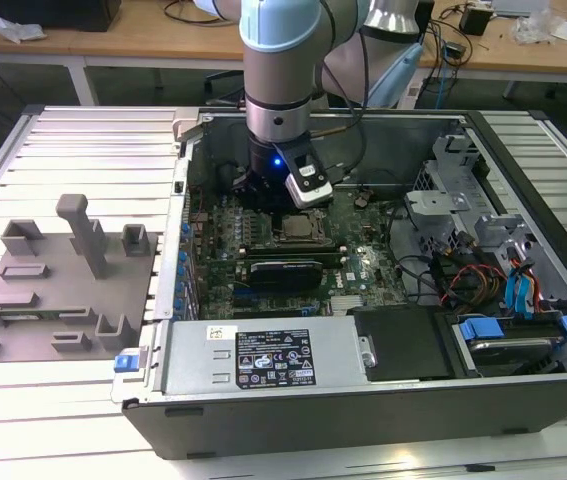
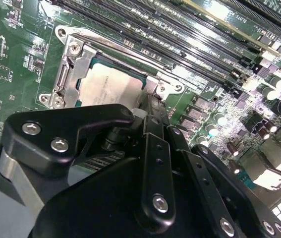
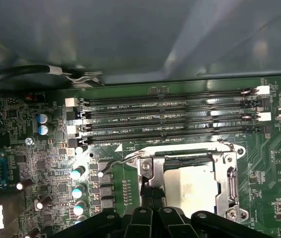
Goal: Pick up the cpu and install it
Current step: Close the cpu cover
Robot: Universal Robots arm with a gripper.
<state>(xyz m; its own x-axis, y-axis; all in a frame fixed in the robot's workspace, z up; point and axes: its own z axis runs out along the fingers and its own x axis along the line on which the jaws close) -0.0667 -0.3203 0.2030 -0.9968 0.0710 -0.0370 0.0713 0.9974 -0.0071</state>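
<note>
A slatted metal worktop (image 1: 93,140) carries an open computer case (image 1: 293,425) lying on its side, with a grey plastic tray (image 1: 23,290) of upright blocks beside it on the exterior view's left. A pale blue Universal Robots arm (image 1: 283,60) reaches straight down into the case, a blue light (image 1: 278,160) glowing at its wrist. The green motherboard (image 1: 363,255) fills the case floor.

The black gripper (image 1: 281,203) hangs low over the board, at one edge of the processor socket (image 2: 73,64). The gripper (image 2: 150,106) is shut, but whether it touches anything cannot be told.

The cpu (image 2: 111,87) lies flat inside the socket's silver metal frame (image 3: 228,183), not in the gripper (image 3: 151,196). The cpu (image 3: 190,188) is a small square chip with a dull silvery-grey top and a thin pale rim, and it lies level with the board. In the exterior view the cpu (image 1: 298,228) sits just below the arm's tip. Four long black memory slots (image 3: 170,116) run alongside the socket.

A black-and-white printed label (image 1: 275,358) and a smaller white sticker (image 1: 221,334) sit on the grey cover at the case's near edge. Small white lettering marks the board beside the slots.
</note>
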